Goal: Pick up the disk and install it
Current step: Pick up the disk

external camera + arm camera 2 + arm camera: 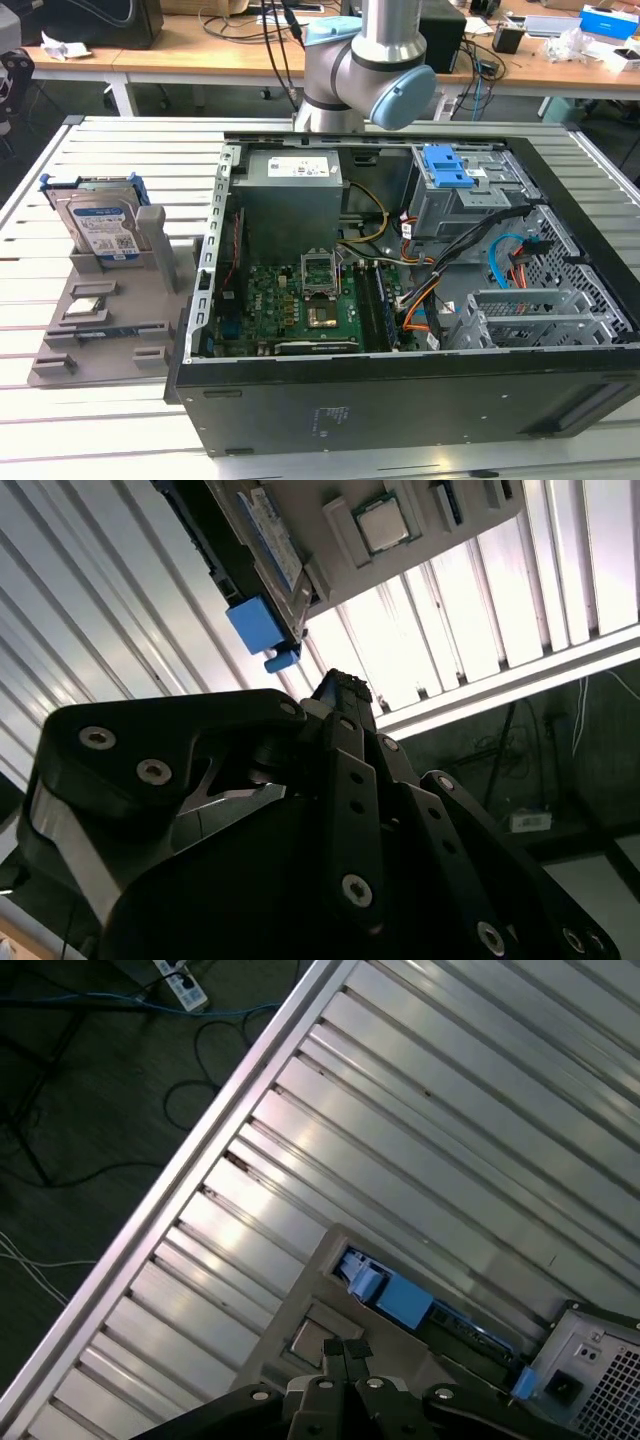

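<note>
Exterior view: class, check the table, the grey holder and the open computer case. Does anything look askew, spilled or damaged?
Nothing stands out. The disk stands upright in its slot on the grey holder, and the computer case lies open on the slatted table with nothing spilled around it.

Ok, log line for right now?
gripper: shut, empty, above table near grey holder | disk: upright in grey holder, not grasped | computer case: open
</note>
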`<state>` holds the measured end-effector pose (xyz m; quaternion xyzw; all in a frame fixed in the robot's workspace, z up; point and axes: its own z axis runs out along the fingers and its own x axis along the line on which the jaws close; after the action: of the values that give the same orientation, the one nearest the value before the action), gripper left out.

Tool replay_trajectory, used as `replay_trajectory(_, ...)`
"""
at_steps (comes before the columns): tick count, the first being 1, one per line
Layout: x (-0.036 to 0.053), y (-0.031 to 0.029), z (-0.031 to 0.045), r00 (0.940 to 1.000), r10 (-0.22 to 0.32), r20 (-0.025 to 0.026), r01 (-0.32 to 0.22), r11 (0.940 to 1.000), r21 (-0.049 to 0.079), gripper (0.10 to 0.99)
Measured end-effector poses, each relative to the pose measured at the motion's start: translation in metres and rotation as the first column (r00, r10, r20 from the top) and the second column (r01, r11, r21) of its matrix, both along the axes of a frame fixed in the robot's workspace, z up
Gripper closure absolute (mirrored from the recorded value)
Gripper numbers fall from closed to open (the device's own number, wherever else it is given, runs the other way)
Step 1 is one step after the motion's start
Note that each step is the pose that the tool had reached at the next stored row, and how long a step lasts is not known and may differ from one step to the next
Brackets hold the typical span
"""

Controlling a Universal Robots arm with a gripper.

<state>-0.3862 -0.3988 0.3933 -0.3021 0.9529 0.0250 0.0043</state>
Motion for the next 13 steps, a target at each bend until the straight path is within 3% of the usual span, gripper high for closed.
replay_trajectory(13, 0.0, 0.0, 0.0, 0.9928, 0.119, -0.0001, -0.119, 0.9928, 0.0, 0.98)
